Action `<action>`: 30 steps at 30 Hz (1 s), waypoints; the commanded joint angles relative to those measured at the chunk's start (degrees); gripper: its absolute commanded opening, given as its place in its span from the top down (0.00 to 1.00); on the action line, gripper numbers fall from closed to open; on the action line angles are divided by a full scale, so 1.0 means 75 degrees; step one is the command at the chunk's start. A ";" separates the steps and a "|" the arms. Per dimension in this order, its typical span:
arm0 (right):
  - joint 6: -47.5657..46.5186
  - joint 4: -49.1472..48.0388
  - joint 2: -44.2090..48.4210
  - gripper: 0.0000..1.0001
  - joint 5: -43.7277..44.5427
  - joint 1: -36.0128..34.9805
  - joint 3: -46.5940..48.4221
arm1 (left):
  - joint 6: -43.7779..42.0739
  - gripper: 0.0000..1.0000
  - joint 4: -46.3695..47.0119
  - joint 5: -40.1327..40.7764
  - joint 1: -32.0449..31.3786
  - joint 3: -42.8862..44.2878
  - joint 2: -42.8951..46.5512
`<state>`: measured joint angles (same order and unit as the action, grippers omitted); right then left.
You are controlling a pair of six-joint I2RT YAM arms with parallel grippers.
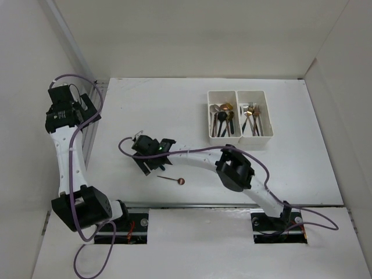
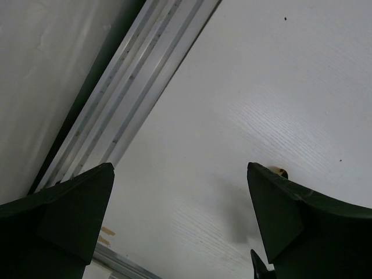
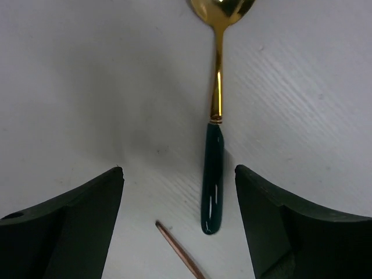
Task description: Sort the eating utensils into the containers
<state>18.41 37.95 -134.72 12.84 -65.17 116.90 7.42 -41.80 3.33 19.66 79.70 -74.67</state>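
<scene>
From the top view, we are seeing the 2 white bins (image 1: 256,140) holding most utensils, spoons left and forks right, while 1 copper spoon (image 1: 172,179) is lying on the worktop (image 1: 145,104). In the left wrist view, the left end effector (image 2: 180,168) is gaping wide and carrying nothing. In the right wrist view, the right end effector (image 3: 179,170) is hovering, spread and empty, over a teal-handled gold spoon (image 3: 216,116), so we are judging at least 2 unsorted.
</scene>
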 commanded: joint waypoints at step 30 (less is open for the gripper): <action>0.2395 -0.1008 0.3231 1.00 0.2026 0.2216 -0.1709 | -0.2216 0.11 -0.0156 -0.4087 -0.0308 0.0130 -0.0214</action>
<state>32.12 33.08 -116.40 24.18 -52.73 106.98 -0.38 -41.56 -13.69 21.63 79.22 -74.83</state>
